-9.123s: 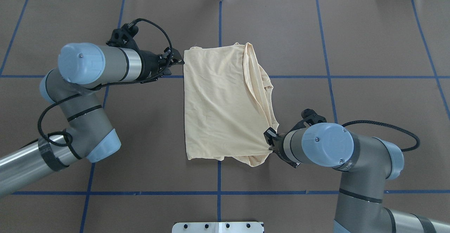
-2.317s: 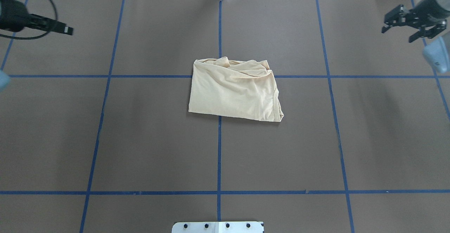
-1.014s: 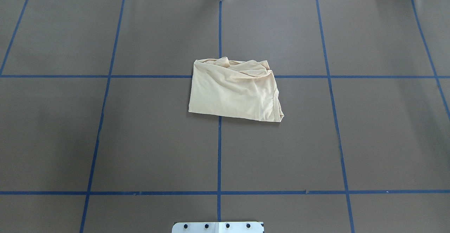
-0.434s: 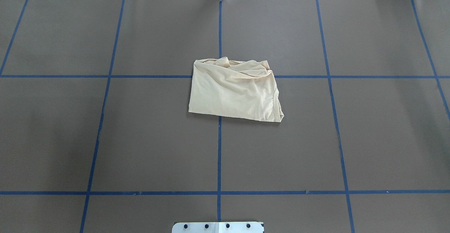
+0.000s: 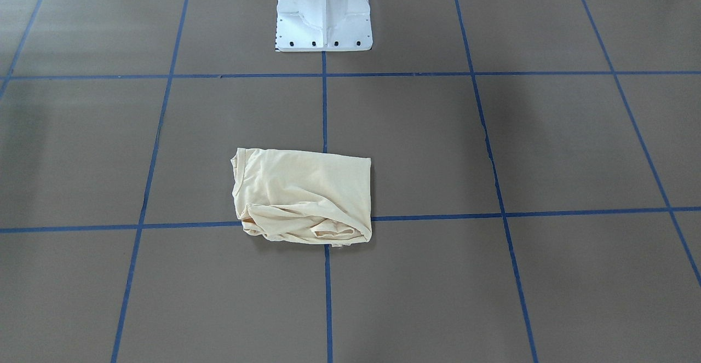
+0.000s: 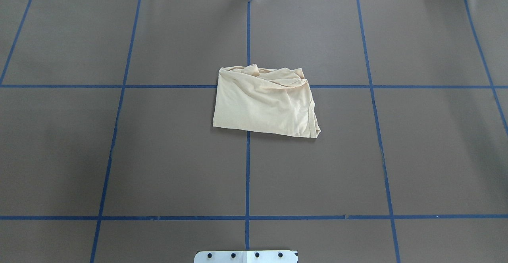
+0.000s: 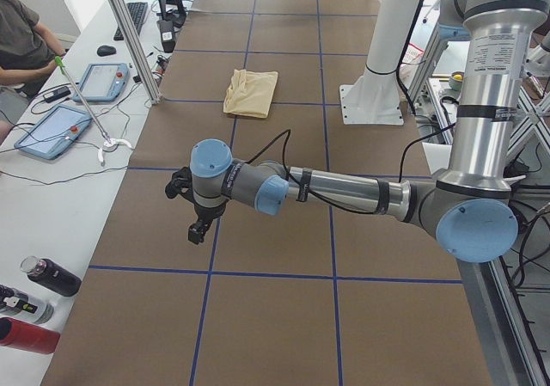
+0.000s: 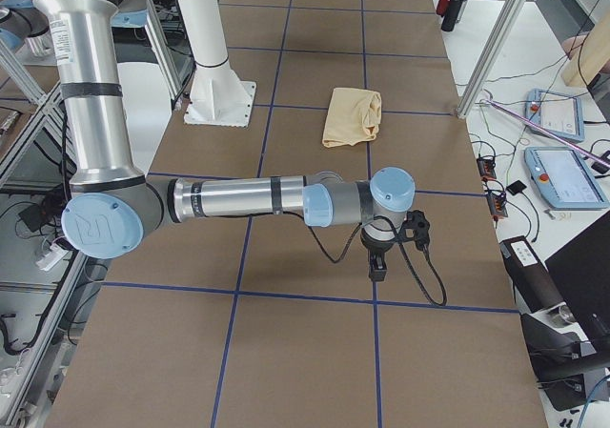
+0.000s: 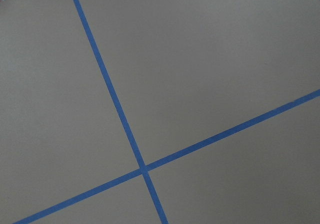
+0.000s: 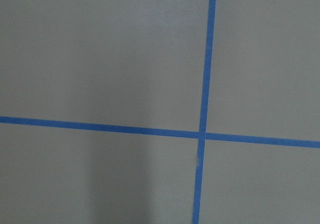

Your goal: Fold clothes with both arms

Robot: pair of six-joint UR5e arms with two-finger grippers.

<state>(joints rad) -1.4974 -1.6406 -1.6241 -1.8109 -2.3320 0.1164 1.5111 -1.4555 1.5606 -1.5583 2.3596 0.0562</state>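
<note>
Where the front-facing camera looks down: the shirt [image 5: 304, 193] lies folded into a rough rectangle on the brown bench [image 5: 520, 144], a little toward 7 o'clock of the middle. It covers a crossing of blue tape [image 5: 438, 217]. Bunched folds run along its 6 o'clock edge, and the white pedestal [image 5: 323, 12] stands at 12 o'clock.
Overhead: the shirt [image 6: 262, 104] is near the middle, with wrinkled layers at its 12 o'clock edge and a hem curving down its 3 o'clock side. The pedestal's plate [image 6: 246, 256] is at 6 o'clock.
Left side: the left arm [image 7: 344, 193] stretches low over the bench, and the left gripper [image 7: 196, 234] points down. It is well apart from the shirt [image 7: 251, 92] at 12 o'clock. I cannot tell whether the jaws are spread or pressed together. A person [image 7: 21, 25] sits at 10 o'clock.
Right side: the right arm [image 8: 238, 199] reaches out low, and the right gripper [image 8: 378, 274] points down, well apart from the shirt [image 8: 351, 116] at 12 o'clock. I cannot tell how the jaws stand.
Left wrist: bare bench [image 9: 225, 59] with blue tape crossing at 7 o'clock.
Right wrist: bare bench [image 10: 100, 49] with blue tape crossing at 4 o'clock.
</note>
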